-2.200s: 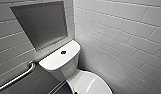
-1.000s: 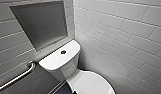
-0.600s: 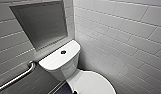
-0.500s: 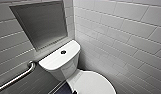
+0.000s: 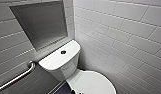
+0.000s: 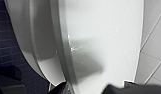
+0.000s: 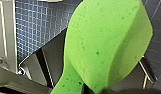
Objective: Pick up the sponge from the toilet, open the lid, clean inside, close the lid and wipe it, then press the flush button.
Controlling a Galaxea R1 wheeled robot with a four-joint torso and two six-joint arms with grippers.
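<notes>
Your right pincer [image 7: 84, 88] is clenched on the sponge [image 7: 106, 42], which is pinched thin between its tips and fans out beyond them, seemingly light and squashy, so grip deep at that end.

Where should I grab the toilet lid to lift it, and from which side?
Probably the lid at its front rim, from the front: it lies shut with its rear at the tank, and its edge overhangs the bowl.

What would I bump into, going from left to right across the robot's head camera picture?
metal grab bar → flush button → toilet lid
</notes>
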